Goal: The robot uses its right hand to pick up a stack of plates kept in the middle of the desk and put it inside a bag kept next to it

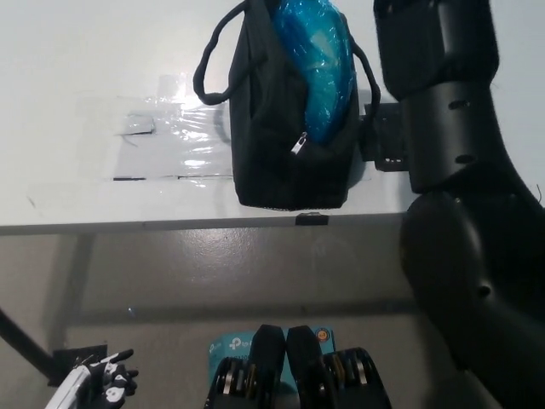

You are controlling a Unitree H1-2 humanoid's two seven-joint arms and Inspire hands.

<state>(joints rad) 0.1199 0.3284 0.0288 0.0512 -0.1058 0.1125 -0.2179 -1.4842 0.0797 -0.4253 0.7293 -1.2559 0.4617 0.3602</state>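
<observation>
White table (77,68) fills the upper half of the head view, front edge running across mid-frame; floor below.

Black right arm (460,196) rises up the right side, just beside the bag, forearm running out of the top of the frame. The right hand itself is out of view, so cannot tell how its fingers stand.

Black fabric zip bag with loop handles (264,145) stands upright near the table's front edge, mouth open, zipper pull hanging at its front.

Stack of plates wrapped in shiny blue plastic (313,60) sits down in the bag's open mouth, upper part showing above the rim, leaning on edge. Judged: placement looks essentially done.

Clear tape patch (170,141) on the table left of the bag, glaring.

White left hand (98,382) rests low at lower left, below table level, fingers apart, holding nothing.

To finish well: draw the arm clear up and away from the near handle (368,72) so nothing snags and the bag stays upright.
</observation>
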